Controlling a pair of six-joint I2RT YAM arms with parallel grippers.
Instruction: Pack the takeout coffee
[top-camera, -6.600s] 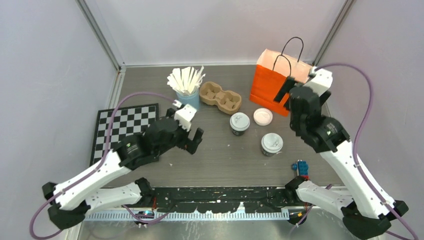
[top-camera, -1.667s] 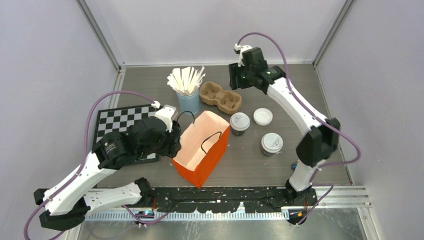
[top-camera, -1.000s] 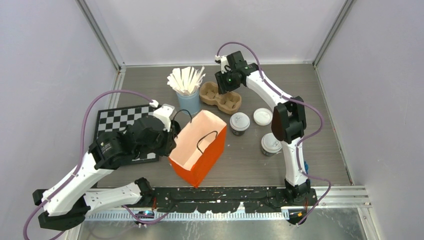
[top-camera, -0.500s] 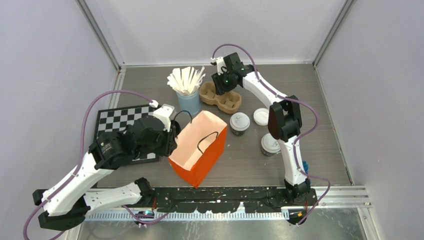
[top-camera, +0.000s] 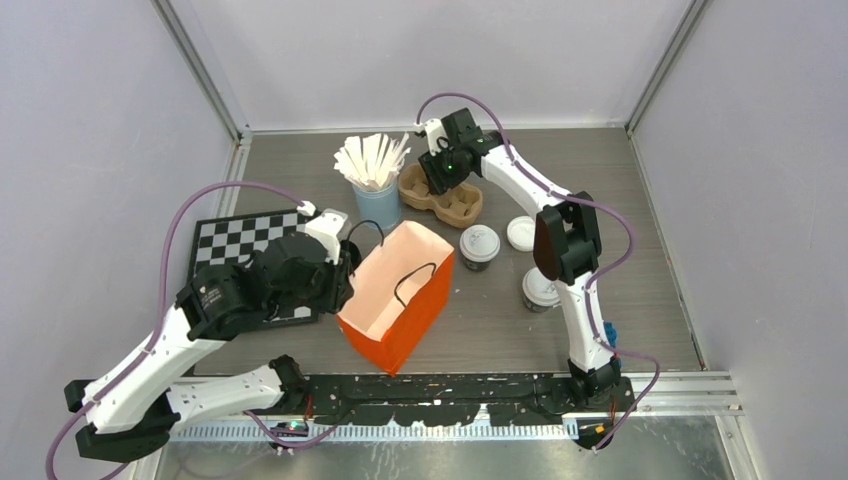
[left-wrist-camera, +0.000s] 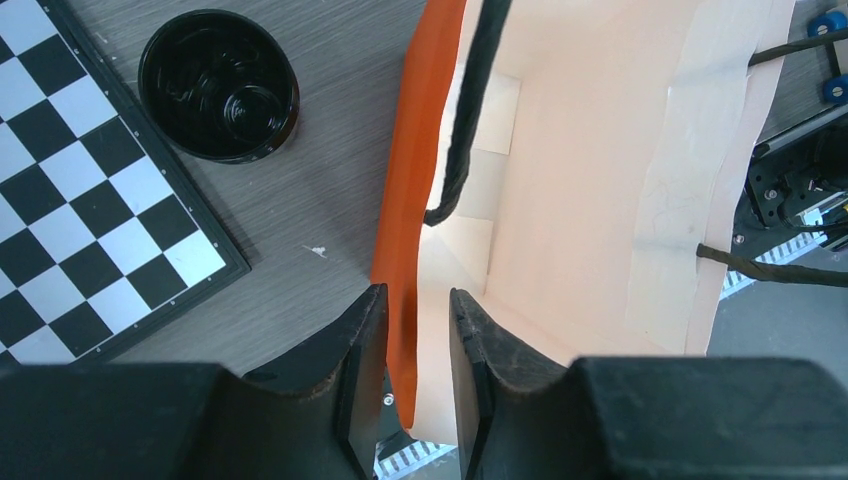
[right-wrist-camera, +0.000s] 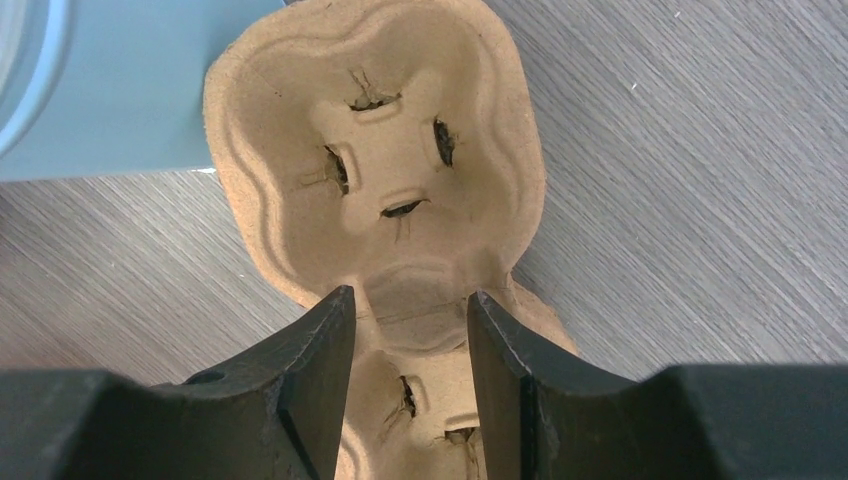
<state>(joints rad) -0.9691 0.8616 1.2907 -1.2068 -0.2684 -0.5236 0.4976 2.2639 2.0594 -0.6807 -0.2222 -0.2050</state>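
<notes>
Two takeout coffee cups, dark with white lids, stand on the table: one (top-camera: 479, 244) beside the bag, the other (top-camera: 538, 290) partly behind my right arm. The orange paper bag (top-camera: 410, 325) stands open in the middle. My left gripper (top-camera: 348, 272) is at its left rim. In the left wrist view that gripper (left-wrist-camera: 413, 300) is slightly open, with the bag's orange wall (left-wrist-camera: 415, 180) loose between the jaws. My right gripper (top-camera: 440, 178) hovers over the brown cardboard cup carrier (top-camera: 455, 203). It is open (right-wrist-camera: 410, 305), its jaws either side of the carrier's (right-wrist-camera: 380, 150) narrow middle.
A light-blue cup of white sticks (top-camera: 377, 205) stands just left of the carrier. A loose white lid (top-camera: 520, 232) lies right of the nearer coffee. A checkerboard (top-camera: 240, 245) lies under my left arm, with a black round container (left-wrist-camera: 218, 85) beside it.
My right gripper has moved far left and down over the cup carrier. The bag has moved from the back right to the middle, and my left arm has moved too; the cups have stayed in place.
</notes>
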